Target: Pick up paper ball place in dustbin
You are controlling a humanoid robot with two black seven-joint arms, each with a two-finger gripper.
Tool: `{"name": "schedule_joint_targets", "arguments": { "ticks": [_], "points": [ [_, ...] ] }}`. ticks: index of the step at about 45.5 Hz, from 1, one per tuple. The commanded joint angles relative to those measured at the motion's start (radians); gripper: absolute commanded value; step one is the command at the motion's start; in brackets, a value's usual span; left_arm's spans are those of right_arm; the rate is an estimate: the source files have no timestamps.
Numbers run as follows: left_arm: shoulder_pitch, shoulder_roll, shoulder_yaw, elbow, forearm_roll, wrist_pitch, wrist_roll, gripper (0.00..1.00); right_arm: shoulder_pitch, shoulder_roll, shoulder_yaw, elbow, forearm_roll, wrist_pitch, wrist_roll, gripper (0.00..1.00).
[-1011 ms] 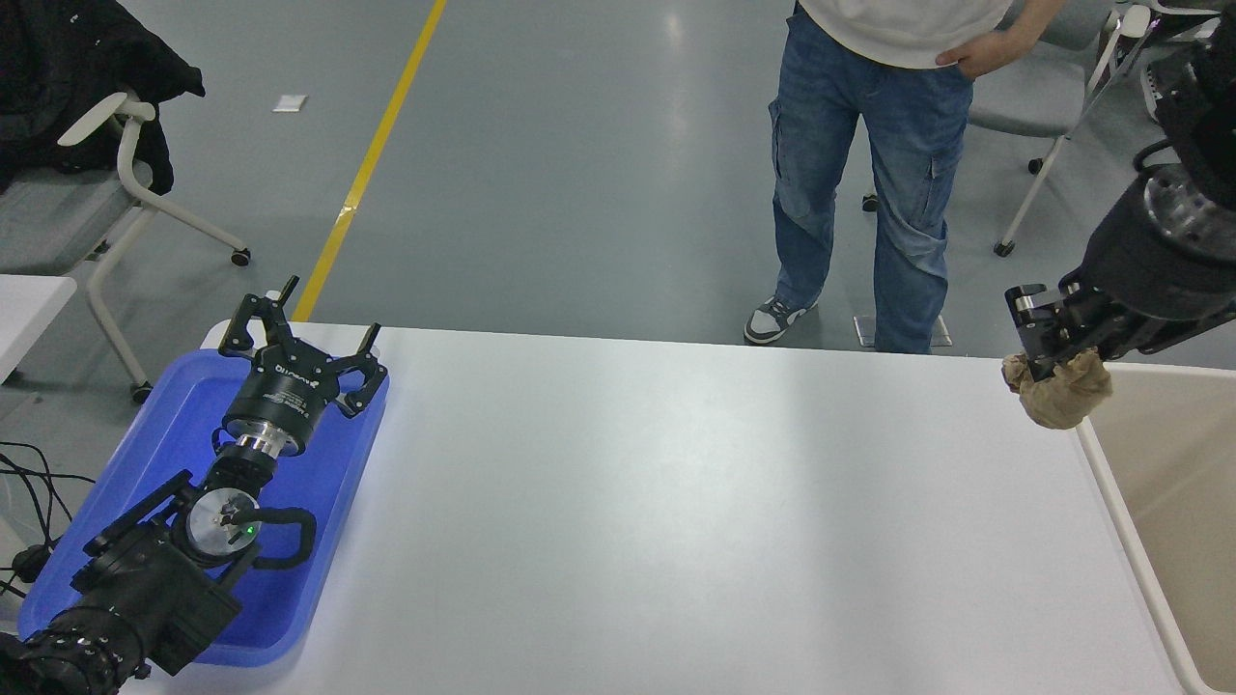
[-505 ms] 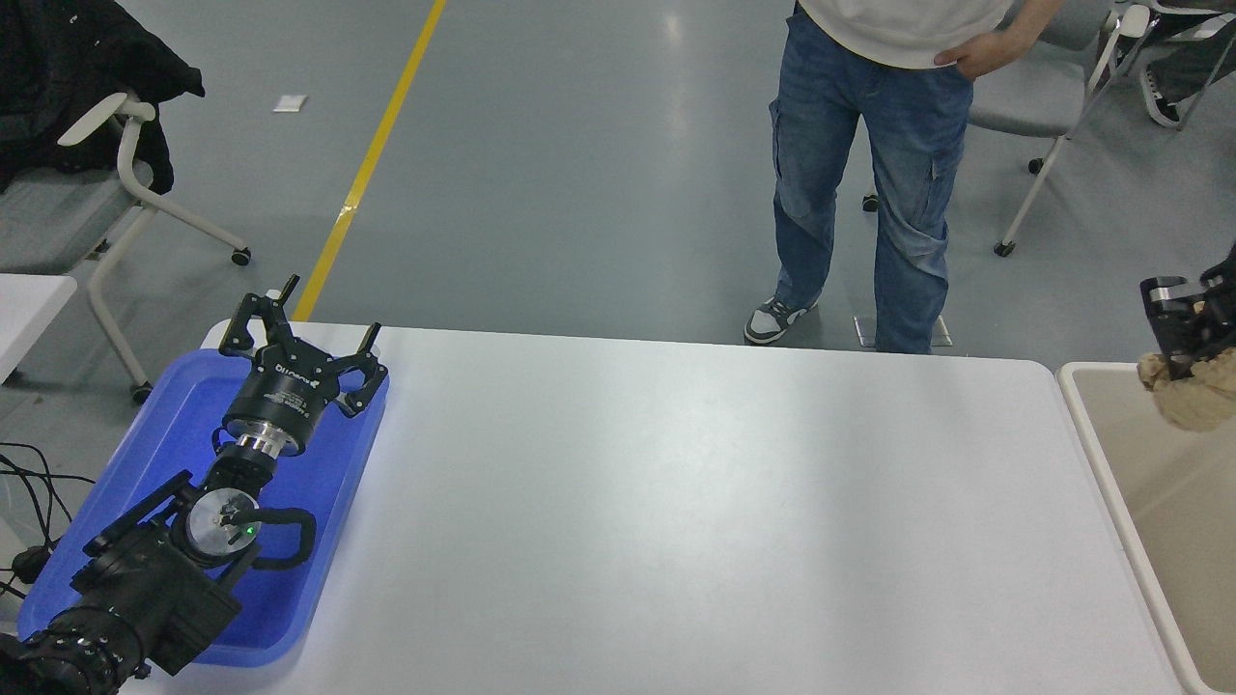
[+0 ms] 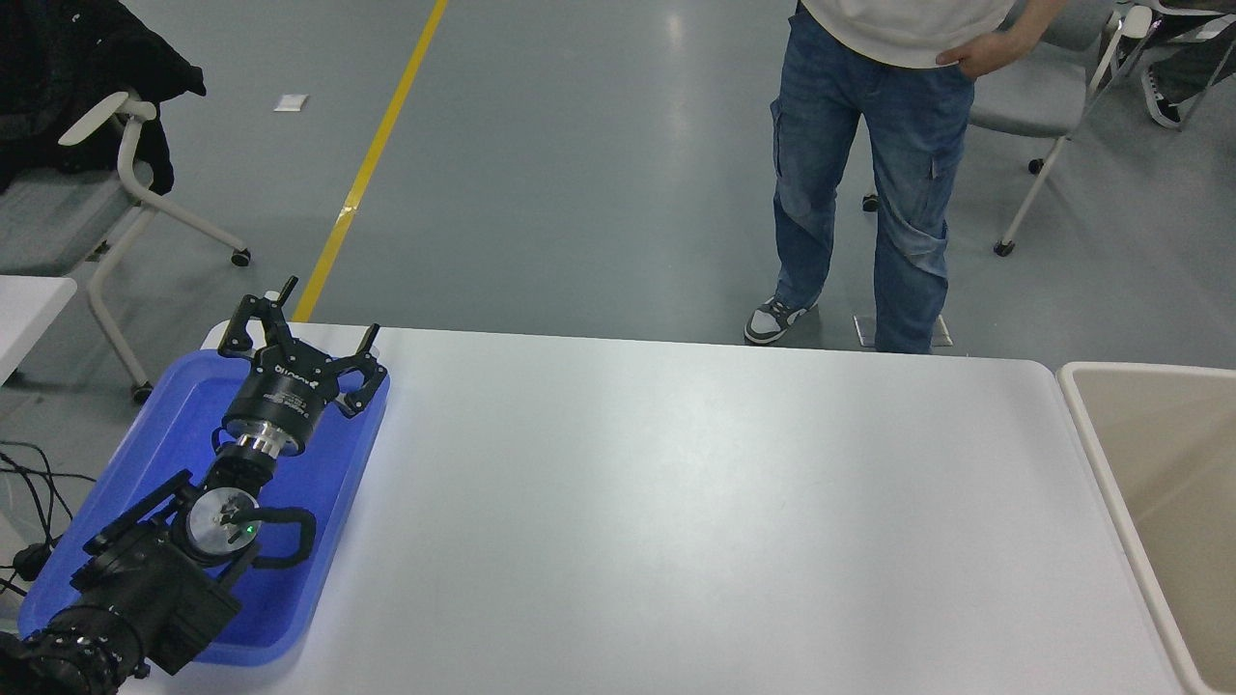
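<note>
While the left pincer [image 3: 294,333] rests parked over the blue tray [image 3: 145,454] at the bench's [image 3: 676,502] left end, fingers spread apart and empty, the dustbin [image 3: 1101,454] stands against the bench's right end, with paper ball and right arm both out of view.

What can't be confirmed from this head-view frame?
- Right gripper: not in the head view at all.
- Paper ball: nowhere visible; whether it lies in the dustbin cannot be told, since the picture's right and bottom edges cut the bin off.
- Person: cut off above the waist by the top edge.
</note>
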Motion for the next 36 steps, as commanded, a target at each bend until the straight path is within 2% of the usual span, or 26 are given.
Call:
{"name": "schedule_joint_targets", "arguments": {
  "ticks": [1, 14, 24, 29, 36],
  "points": [
    [0.000, 0.000, 0.000, 0.000, 0.000, 0.000, 0.000, 1.00, -0.113, -0.057, -0.001, -0.040, -0.002, -0.031, 0.000, 0.00],
    [0.000, 0.000, 0.000, 0.000, 0.000, 0.000, 0.000, 1.00, -0.235, -0.088, 0.046, -0.041, 0.070, -0.340, 0.001, 0.00],
    [0.000, 0.000, 0.000, 0.000, 0.000, 0.000, 0.000, 1.00, -0.413, -0.108, 0.204, -0.084, 0.097, -0.555, 0.001, 0.00],
    [0.000, 0.000, 0.000, 0.000, 0.000, 0.000, 0.000, 1.00, -0.516, -0.105, 0.276, -0.148, 0.108, -0.618, 0.001, 0.00],
    [0.000, 0.000, 0.000, 0.000, 0.000, 0.000, 0.000, 1.00, -0.616, -0.094, 0.339, -0.244, 0.143, -0.624, 0.001, 0.00]
  ]
}}
